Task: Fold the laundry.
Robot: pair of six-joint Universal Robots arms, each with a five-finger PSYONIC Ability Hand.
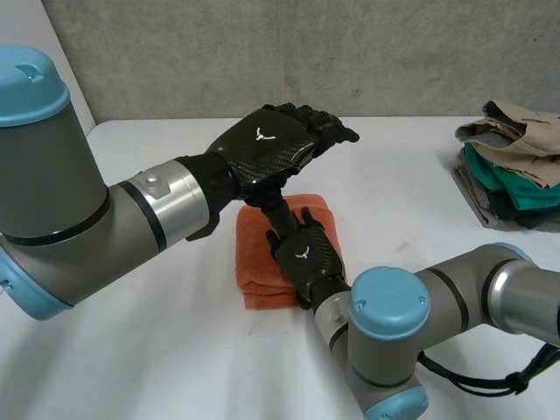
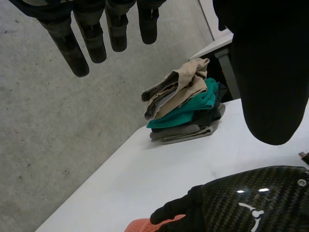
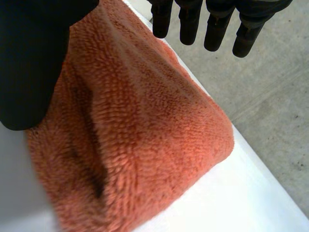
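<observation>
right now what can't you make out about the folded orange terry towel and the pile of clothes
- Head view: the black right hand lies over the folded orange terry towel, so whether its palm presses the cloth is hidden.
- Head view: part of the towel's far edge sits behind the black left hand.
- Head view: the pile of beige, green and grey clothes is cut off by the picture's edge; what each garment is cannot be told.

Black hands; grey arms; light-blue caps.
</observation>
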